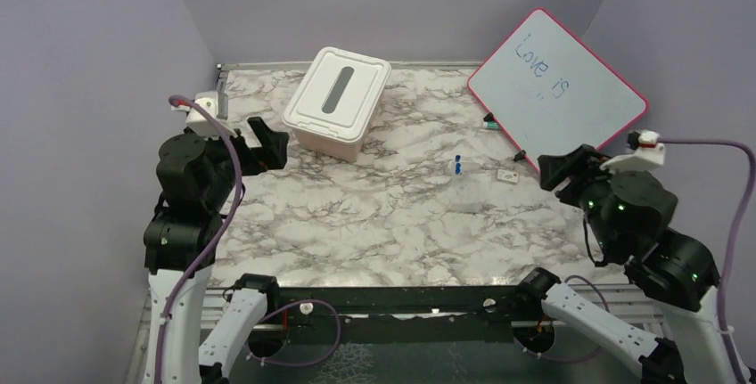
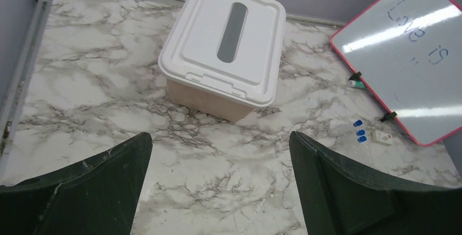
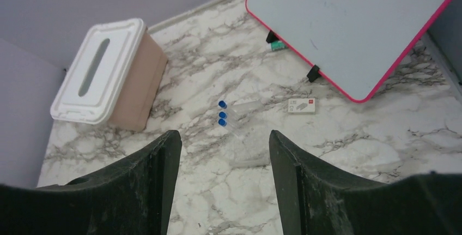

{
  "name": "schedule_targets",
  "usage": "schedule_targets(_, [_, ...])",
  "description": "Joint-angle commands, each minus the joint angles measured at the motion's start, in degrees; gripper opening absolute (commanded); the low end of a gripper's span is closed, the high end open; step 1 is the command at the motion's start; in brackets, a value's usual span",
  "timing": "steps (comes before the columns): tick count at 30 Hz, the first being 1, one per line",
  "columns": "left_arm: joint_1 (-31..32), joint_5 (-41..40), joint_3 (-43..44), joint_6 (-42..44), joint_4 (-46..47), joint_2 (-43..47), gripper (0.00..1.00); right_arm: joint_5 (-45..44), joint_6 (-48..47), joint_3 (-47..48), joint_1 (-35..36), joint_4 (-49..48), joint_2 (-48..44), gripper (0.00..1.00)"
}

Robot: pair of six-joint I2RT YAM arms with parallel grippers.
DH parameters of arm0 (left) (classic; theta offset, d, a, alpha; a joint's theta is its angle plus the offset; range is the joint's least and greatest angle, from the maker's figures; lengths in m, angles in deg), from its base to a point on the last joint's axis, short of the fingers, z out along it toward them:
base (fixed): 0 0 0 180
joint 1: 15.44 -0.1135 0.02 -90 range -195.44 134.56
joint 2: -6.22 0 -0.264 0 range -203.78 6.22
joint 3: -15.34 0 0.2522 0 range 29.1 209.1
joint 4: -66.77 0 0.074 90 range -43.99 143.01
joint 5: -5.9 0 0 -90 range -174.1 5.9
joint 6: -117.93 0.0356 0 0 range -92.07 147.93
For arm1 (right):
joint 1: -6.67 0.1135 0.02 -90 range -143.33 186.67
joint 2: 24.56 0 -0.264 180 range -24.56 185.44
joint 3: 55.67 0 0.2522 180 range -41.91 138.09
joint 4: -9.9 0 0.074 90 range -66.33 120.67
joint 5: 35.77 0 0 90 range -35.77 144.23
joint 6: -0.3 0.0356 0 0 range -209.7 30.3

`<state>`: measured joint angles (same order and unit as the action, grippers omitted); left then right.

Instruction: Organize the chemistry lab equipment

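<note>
Blue caps (image 3: pixel 222 113) read as three from both wrists, one streak overhead.

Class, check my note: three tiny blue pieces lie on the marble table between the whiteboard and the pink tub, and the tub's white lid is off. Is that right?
Not quite: the white lid is on, closing the pink tub, as the left wrist view shows. The rest holds: three tiny blue pieces lie on the marble table between the whiteboard and the tub.
</note>
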<state>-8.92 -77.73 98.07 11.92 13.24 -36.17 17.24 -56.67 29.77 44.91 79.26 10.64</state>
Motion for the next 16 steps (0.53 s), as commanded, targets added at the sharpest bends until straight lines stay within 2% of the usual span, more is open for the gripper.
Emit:
schedule_targets(1, [0.5,-7.8,3.6,1.2,-5.8,3.0,0.99,-7.3,0.4,5.5,-0.2,5.5,-3.0,0.64])
schedule_targets(16, [0.9,-9.4,6.8,1.1,-7.9,4.3,0.99,-8.6,1.6,4.8,-0.2,5.3,-6.4,0.65])
